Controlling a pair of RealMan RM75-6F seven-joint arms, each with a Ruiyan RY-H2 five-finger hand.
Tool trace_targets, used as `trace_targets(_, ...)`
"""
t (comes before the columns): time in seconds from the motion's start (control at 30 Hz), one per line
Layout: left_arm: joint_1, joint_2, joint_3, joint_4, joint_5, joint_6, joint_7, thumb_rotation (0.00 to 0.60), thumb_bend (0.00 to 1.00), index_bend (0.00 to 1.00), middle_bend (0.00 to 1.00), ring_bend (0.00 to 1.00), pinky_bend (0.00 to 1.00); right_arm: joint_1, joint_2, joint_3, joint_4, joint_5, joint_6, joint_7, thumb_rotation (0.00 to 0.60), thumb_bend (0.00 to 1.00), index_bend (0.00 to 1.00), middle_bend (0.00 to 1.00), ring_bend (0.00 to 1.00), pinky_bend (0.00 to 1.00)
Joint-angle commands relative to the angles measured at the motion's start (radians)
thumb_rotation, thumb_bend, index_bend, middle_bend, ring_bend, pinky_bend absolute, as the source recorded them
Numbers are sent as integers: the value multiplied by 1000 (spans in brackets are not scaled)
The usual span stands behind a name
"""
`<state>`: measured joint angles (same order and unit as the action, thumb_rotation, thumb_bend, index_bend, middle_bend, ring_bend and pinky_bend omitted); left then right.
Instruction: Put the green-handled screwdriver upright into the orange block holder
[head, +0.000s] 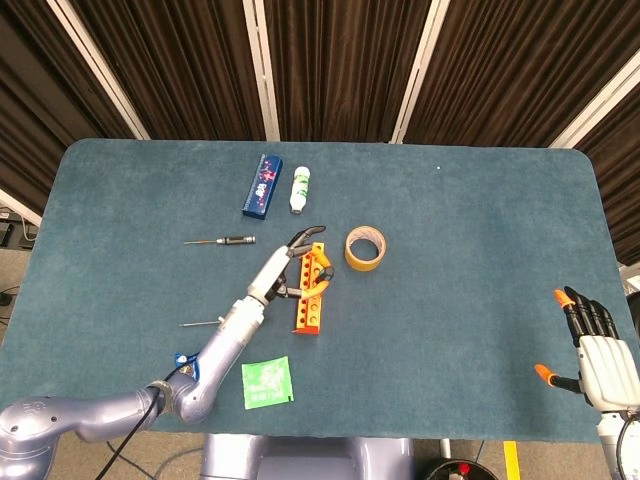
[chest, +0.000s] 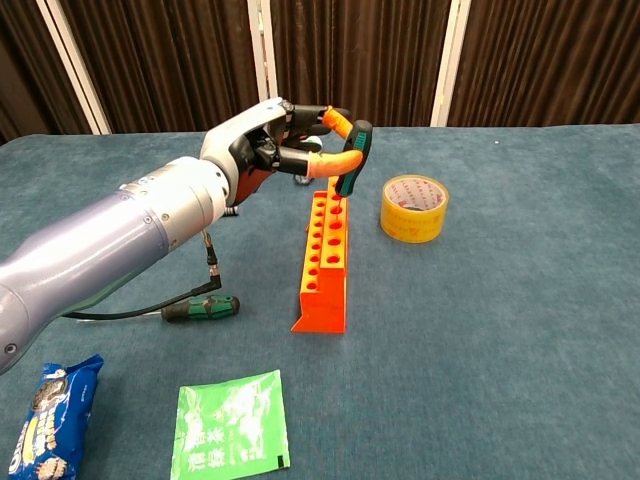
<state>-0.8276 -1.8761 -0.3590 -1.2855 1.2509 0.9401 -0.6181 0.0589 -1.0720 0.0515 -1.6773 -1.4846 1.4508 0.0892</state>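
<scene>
My left hand (chest: 285, 150) pinches the green-handled screwdriver (chest: 351, 162) by its handle, between orange-tipped fingers. The tool stands nearly upright, its lower end at the far holes of the orange block holder (chest: 325, 262). Whether the tip sits in a hole is hidden. From the head view, the left hand (head: 288, 264) hovers over the holder (head: 311, 292). My right hand (head: 600, 356) hovers over the table's near right corner, fingers spread and holding nothing.
A second green-handled screwdriver (chest: 201, 308) lies left of the holder. A yellow tape roll (chest: 413, 208) sits to its right. A green packet (chest: 228, 426) and blue snack bag (chest: 45, 415) lie near the front. A blue box (head: 262, 186), white bottle (head: 299, 188) and thin screwdriver (head: 222, 241) lie farther back.
</scene>
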Motion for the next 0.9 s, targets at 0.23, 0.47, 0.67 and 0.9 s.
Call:
trace_targets(0.23,4,1,12,13,10,-3,-6,600,309,629,63,0,15,0,0,0,1,-2,1,1,600,64,0,0,0,0)
trace_targets(0.47,5,-1,17,22,13,-3,0,600,308,628,63,0,13,0,-1,0,3,-4,2,3,600,65,0,0,0,0)
trace_targets(0.67,10,-7,22,32,9,4,16,600,320,614,54,0,0,0,-2,1,3,-5,4,2,600,65,0,0,0,0)
trace_targets(0.9,17,-3,30,38,-1,2,49,600,278,588,29,0,0,0,-2,0,4,-6,6,2,600,64,0,0,0,0)
